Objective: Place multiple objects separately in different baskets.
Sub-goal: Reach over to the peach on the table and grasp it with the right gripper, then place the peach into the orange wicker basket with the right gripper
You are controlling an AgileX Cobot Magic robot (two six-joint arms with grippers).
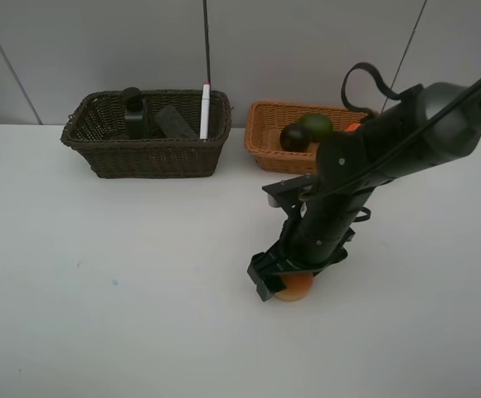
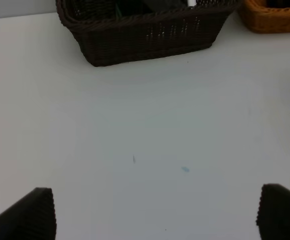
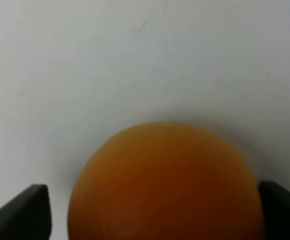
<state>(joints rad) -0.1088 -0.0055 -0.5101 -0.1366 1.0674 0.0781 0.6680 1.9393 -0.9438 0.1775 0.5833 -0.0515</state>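
On the white table point(image 1: 99, 315), two baskets point(image 1: 147, 133) sat near twelve o'clock. The right gripper point(image 1: 280, 282), jaws wide and gripping nothing yet, straddled the orange tangerine point(image 1: 294, 288) near five o'clock. Off-centre closing might roll the fruit away.

The white table point(image 1: 99, 282) lies bare in front of the dark basket point(image 1: 145, 153), with room for a gripper to pass. Beside that basket, the orange basket point(image 1: 265, 145) leaves only a narrow gap. Further out from the dark basket, the right arm point(image 1: 348, 191) leans over a tangerine point(image 1: 294, 288), blocking that stretch.
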